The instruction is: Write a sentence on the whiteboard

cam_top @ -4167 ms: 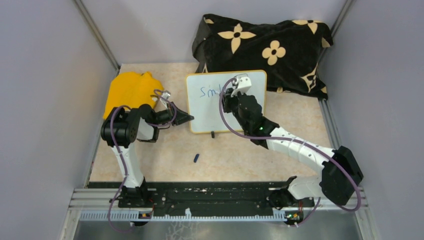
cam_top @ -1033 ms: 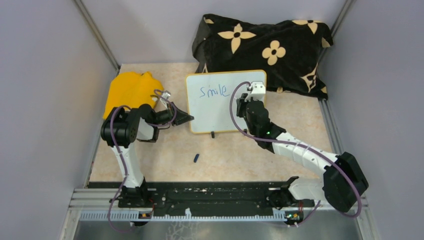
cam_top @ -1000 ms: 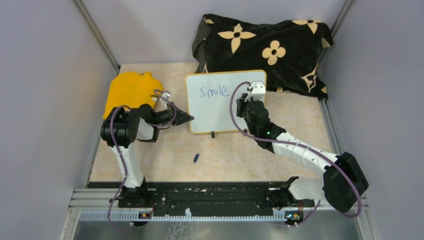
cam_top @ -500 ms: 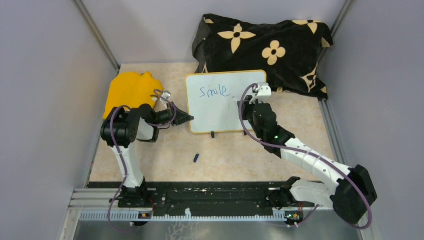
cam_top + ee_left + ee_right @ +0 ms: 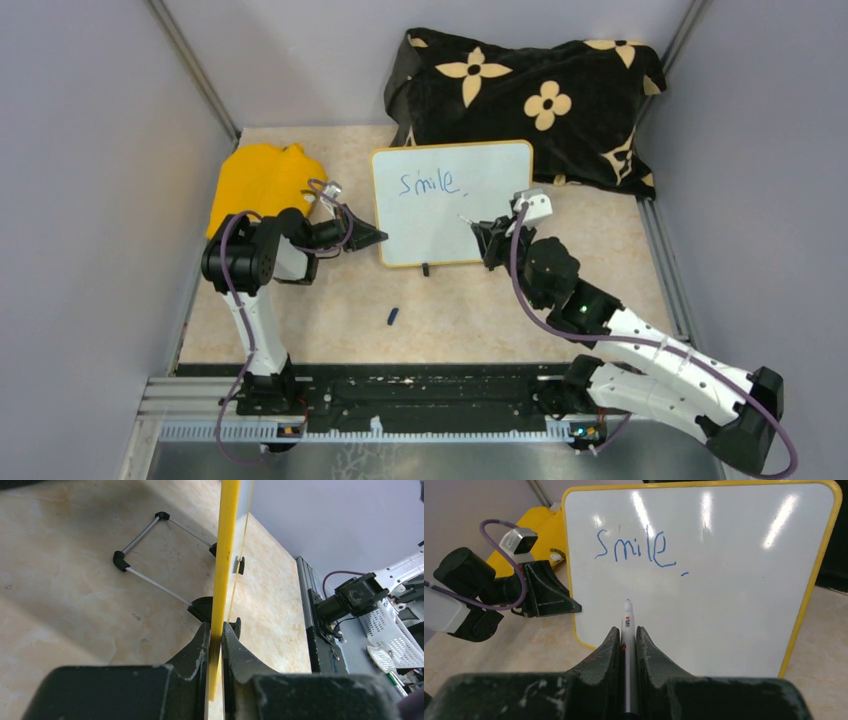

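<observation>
The whiteboard (image 5: 440, 228) with a yellow rim lies at mid table. On it is the blue word "Smile" (image 5: 428, 183), also in the right wrist view (image 5: 633, 549), with a small blue mark (image 5: 684, 573) after it; no second line shows. My left gripper (image 5: 375, 237) is shut on the board's left rim (image 5: 227, 540), both fingers pressed on it (image 5: 216, 630). My right gripper (image 5: 487, 235) is shut on a white marker (image 5: 627, 625). Its tip (image 5: 462, 217) points over the board's blank lower middle (image 5: 724, 605). I cannot tell whether the tip touches.
A yellow object (image 5: 262, 180) lies left of the board. A black flowered cloth (image 5: 530, 100) is heaped behind it. A small blue cap (image 5: 393, 317) lies on the table in front. The board's wire stand (image 5: 150, 555) shows underneath. Grey walls enclose three sides.
My right gripper with the marker drew back from the board's top right toward its near right edge. "Smile" was completed and a small mark now follows it. The left arm has not moved.
</observation>
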{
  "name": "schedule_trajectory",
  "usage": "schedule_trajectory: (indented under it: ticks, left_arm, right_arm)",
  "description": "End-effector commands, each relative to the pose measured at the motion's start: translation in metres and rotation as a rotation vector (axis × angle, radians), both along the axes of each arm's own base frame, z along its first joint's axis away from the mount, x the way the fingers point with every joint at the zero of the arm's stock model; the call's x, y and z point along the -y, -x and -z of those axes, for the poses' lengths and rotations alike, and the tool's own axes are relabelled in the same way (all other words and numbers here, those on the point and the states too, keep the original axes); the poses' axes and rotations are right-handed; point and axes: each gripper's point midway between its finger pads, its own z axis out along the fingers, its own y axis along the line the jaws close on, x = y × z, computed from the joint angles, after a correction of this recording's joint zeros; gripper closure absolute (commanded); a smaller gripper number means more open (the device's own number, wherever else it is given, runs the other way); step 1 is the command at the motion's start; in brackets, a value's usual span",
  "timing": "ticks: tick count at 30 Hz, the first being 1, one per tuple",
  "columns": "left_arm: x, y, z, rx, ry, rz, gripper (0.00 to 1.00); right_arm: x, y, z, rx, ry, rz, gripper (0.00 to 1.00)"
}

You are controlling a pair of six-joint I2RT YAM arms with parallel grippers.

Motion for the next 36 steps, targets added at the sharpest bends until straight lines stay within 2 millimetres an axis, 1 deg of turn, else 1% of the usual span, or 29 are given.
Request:
schedule_trajectory:
  ticks: [1,3,6,11,13,15,18,20,22,25,29,31,33,36]
  left_arm:
    - [0.001,-0.002,0.004,-0.006,-0.006,0.004,1.0]
    - [0.001,-0.002,0.005,-0.008,-0.006,0.004,1.0]
    - [0.001,-0.002,0.005,-0.009,-0.007,0.004,1.0]
    - [0.001,-0.001,0.008,-0.015,-0.006,0.003,1.0]
    - [0.001,-0.001,0.008,-0.015,-0.006,0.003,1.0]
    - [0.001,-0.001,0.005,-0.009,-0.004,0.002,1.0]
    - [0.001,-0.002,0.003,-0.004,-0.001,0.002,1.0]
    - [0.001,-0.001,0.002,0.0,0.0,0.003,1.0]
    - [0.001,-0.001,0.002,0.002,0.0,0.003,1.0]
    - [0.001,-0.001,0.001,0.006,0.0,0.003,1.0]
    - [0.001,-0.002,0.002,-0.001,0.0,0.002,1.0]
    - [0.001,-0.002,0.004,-0.007,0.0,0.001,1.0]
    - [0.001,-0.002,0.005,-0.009,0.0,-0.001,1.0]
    - [0.001,-0.002,0.005,-0.008,0.001,-0.002,1.0]
  right_arm:
    - [-0.001,0.01,0.016,-0.002,0.063,0.012,1.0]
    - [-0.007,0.012,0.026,-0.014,0.081,0.009,1.0]
    - [-0.018,0.01,0.036,-0.024,0.079,0.001,1.0]
    - [-0.043,-0.003,0.06,-0.038,0.121,-0.017,1.0]
    - [-0.048,-0.008,0.064,-0.046,0.114,-0.002,1.0]
    - [-0.05,-0.012,0.063,-0.036,0.088,0.019,1.0]
    - [-0.049,-0.019,0.062,-0.012,0.055,0.06,1.0]
    - [-0.046,-0.026,0.059,-0.009,0.028,0.116,1.0]
    - [-0.041,-0.031,0.048,0.002,-0.023,0.169,1.0]
    - [-0.032,-0.032,0.011,0.048,-0.123,0.218,1.0]
    - [-0.01,-0.033,-0.036,0.099,-0.202,0.287,1.0]
    - [-0.004,-0.036,-0.049,0.094,-0.229,0.279,1.0]
    - [-0.001,-0.039,-0.057,0.076,-0.253,0.258,1.0]
    - [-0.001,-0.038,-0.062,0.089,-0.238,0.207,1.0]
